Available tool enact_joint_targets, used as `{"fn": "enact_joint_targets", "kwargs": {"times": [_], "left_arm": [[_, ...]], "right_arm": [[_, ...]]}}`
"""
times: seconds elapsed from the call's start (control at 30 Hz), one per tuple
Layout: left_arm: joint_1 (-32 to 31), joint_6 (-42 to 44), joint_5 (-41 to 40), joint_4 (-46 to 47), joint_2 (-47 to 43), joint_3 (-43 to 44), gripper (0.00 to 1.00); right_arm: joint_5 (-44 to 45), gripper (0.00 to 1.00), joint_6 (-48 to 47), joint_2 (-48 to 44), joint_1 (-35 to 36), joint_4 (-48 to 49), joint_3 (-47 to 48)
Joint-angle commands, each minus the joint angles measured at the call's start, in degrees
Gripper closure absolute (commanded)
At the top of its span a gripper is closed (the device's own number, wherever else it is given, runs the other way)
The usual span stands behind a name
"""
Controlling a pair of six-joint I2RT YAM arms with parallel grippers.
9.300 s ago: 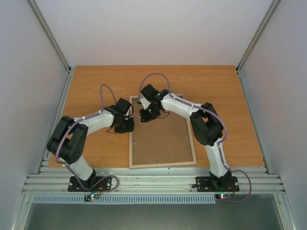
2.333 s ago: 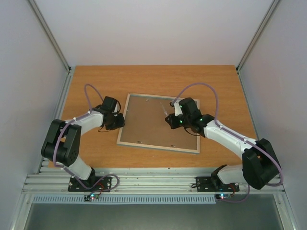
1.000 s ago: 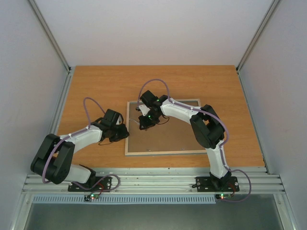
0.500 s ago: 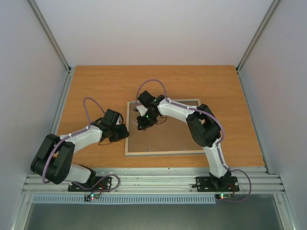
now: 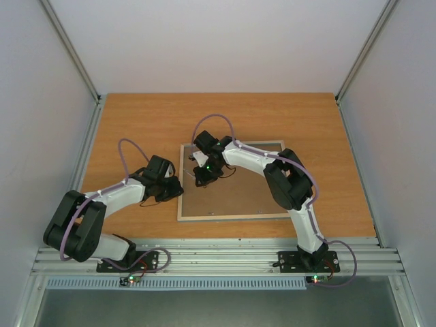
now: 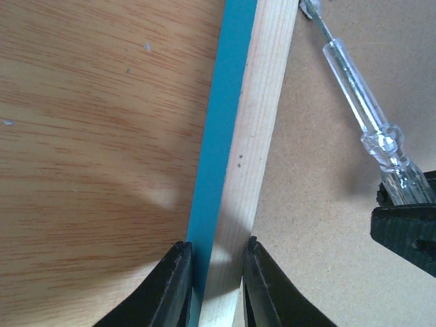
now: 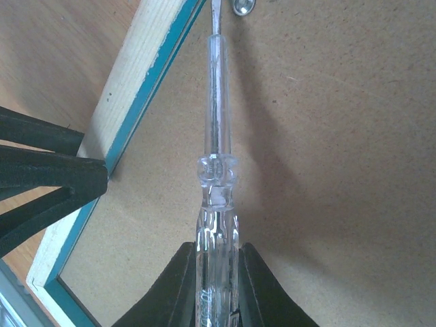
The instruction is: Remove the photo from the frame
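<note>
The frame [image 5: 231, 217] lay face down in the middle of the tabletop [image 5: 136, 116], somewhat closer to the near edge, with its brown board [image 5: 238, 191] on top. The photo did not show in any view. It was probably under the board, inside the frame.

The left gripper [image 6: 214, 255] had its fingers pinching the frame's left rail [image 6: 262, 102], 1 finger on the blue outer side and 1 on the board side. The right gripper [image 7: 216, 252] had its fingers closed on the clear handle of a screwdriver [image 7: 216, 170]. The tip reached a small metal clip [image 7: 242, 7] near the rail.

The frame looked light and stiff, and the thin rail seemed a good place to hold it down. The board seemed stiff too, and should lift at an edge after the clips turn away. The photo, being paper, would likely be thin, soft and easy to crease. It is better taken at a corner or edge, not pinched in the middle.

Count: 1 frame, 1 board, 1 screwdriver, 1 clip clearly seen, 2 grippers, 0 photos visible.
</note>
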Motion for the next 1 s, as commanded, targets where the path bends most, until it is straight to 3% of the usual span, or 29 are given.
{"fn": "enact_joint_targets", "kwargs": {"times": [0.0,0.3,0.97], "left_arm": [[-0.57,-0.38,0.56,-2.75,1.41,-2.72,0.79],[-0.54,-0.69,0.51,-2.51,2.29,-2.89,0.79],[-0.60,-1.04,1.32,-2.20,1.96,-3.62,0.79]], "right_arm": [[-1.62,0.99,-1.15,-1.04,1.83,-4.00,-0.87],[-2.32,0.99,-0.78,-4.93,1.83,-2.43,-4.25],[0.28,0.99,3.22,-2.44,-0.41,3.40,-3.50]]}}
